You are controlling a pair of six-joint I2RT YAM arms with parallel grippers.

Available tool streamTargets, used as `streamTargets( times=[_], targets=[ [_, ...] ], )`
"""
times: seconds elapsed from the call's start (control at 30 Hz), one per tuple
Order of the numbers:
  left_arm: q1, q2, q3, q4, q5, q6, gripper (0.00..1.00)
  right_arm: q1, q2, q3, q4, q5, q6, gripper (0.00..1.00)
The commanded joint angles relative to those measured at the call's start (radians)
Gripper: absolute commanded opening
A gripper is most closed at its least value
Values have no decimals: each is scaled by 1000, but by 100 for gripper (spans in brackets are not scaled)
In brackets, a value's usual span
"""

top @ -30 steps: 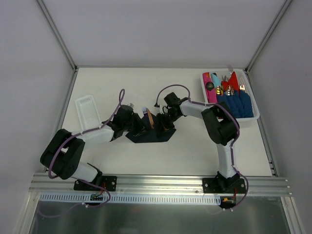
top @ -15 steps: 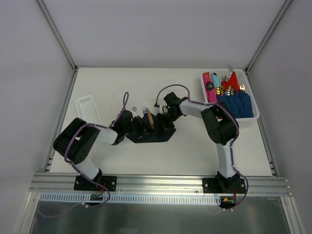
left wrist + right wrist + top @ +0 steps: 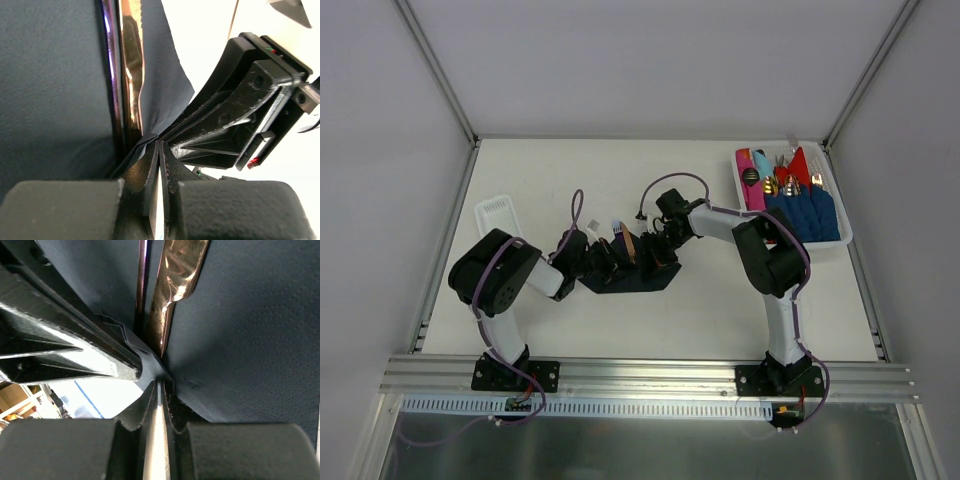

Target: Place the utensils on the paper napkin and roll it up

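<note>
**Left to right, seen from above.** A white tray (image 3: 500, 225) lies near the table's (image 3: 720, 320) left edge. Your left gripper (image 3: 159, 152) has its fingers pressed together on a lifted edge of the paper napkin (image 3: 640, 282), which lies dark and flat at mid-table. The copper-coloured and purple utensils (image 3: 175, 275) lie side by side on the napkin, between the two grippers. Your right gripper (image 3: 159, 385) pinches a raised fold of the napkin just beside the utensils. A white bin (image 3: 842, 240) holding rolled napkins stands at far right.
</note>
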Motion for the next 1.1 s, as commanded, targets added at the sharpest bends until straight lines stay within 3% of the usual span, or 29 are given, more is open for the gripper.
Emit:
streamTargets(
  times=[0.0, 0.37, 0.5, 0.6, 0.73, 0.87, 1.07],
  targets=[
    [14, 45, -18, 141, 35, -24, 0, -4, 9, 24, -36, 24, -27, 9],
    [34, 152, -69, 284, 40, -80, 0, -6, -11, 32, -50, 33, -35, 9],
    [34, 177, -66, 295, 42, -83, 0, -23, -69, 32, -53, 33, -44, 16],
    [36, 195, -61, 301, 42, -86, 0, -42, -137, 40, -74, 47, -59, 40],
    [34, 207, -58, 304, 40, -89, 0, -81, -195, 47, -131, 99, -87, 54],
    [34, 218, -57, 312, 39, -95, 0, -127, -210, 15, -148, 174, -98, 56],
    [36, 226, -57, 317, 40, -100, 0, -173, -109, 41, -221, 256, -99, 58]
  ],
)
